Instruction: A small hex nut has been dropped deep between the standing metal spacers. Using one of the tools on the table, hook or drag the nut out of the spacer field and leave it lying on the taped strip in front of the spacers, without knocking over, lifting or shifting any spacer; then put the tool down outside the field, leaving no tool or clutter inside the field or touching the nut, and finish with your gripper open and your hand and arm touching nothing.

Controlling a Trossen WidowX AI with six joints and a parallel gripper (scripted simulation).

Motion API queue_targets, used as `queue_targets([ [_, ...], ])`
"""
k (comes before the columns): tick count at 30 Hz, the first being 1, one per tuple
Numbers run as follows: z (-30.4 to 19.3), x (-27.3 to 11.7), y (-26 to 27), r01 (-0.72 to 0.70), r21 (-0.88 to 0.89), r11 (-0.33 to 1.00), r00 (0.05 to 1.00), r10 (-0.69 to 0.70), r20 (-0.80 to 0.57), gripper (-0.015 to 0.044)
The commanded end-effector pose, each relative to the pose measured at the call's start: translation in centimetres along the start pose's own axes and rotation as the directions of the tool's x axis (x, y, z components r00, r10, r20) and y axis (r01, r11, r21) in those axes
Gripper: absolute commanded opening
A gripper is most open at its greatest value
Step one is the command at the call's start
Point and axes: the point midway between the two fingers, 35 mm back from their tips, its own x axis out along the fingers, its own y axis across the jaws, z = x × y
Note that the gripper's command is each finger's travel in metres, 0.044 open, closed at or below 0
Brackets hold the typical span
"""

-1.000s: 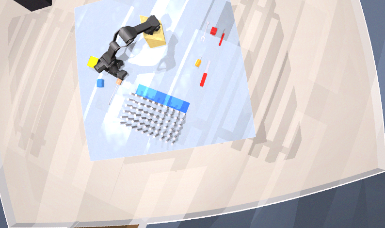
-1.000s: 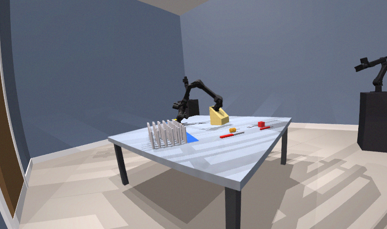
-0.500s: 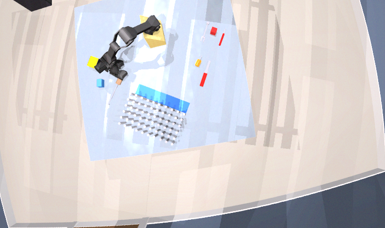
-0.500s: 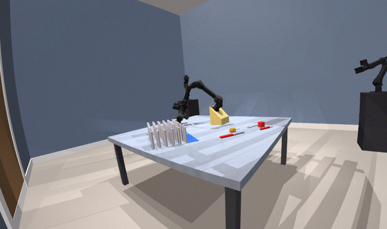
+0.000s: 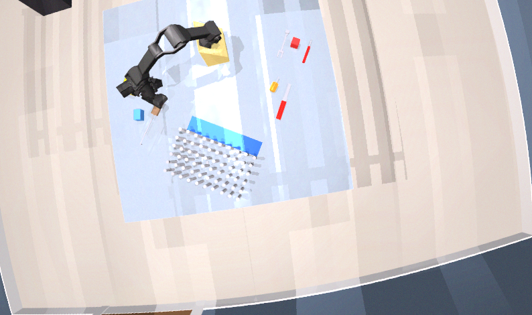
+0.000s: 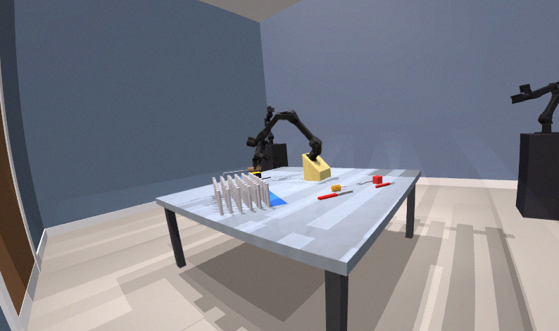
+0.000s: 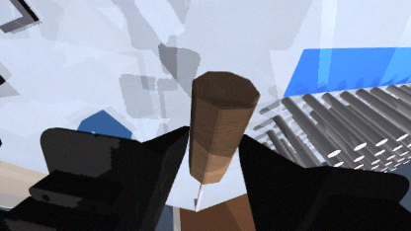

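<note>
My gripper [image 5: 157, 106] [image 6: 255, 165] [image 7: 213, 135] is shut on the brown wooden handle [image 5: 155, 111] [image 6: 250, 169] [image 7: 217, 118] of a long thin tool. The handle lies between both fingers, and its thin shaft [image 5: 147, 127] points away from the arm's base, left of the spacers. The tool seems raised a little off the table. The metal spacers [image 5: 179, 129] [image 6: 229, 201] [image 7: 301, 115] stand in rows. The blue taped strip [image 5: 225, 135] [image 6: 277, 200] [image 7: 346, 69] lies along their near side. I cannot make out the nut among the spacers.
A blue block [image 5: 139, 114] lies left of the handle. A yellow block [image 6: 255, 175] is partly hidden by the arm. At the right are two red-handled tools [image 5: 281, 110] [image 5: 305, 54], an orange-handled tool [image 5: 273, 86], a forked tool [image 5: 284, 43] and a red block [image 5: 295, 42].
</note>
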Motion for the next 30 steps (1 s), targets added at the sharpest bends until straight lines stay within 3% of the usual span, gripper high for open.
queue_targets([
  [1,-1.6,-4.0,-1.1,-0.005,-0.012,1.0,1.0,0.005,-0.013,0.0],
  [6,-2.3,-7.6,-2.3,-0.004,-0.013,1.0,1.0,0.004,-0.011,0.0],
  [14,-2.3,-7.7,-2.5,-0.005,-0.036,0.999,1.0,0.004,-0.011,0.0],
  [30,-2.1,-8.3,-6.0,-0.019,-0.551,0.834,1.0,0.014,-0.012,0.0],
])
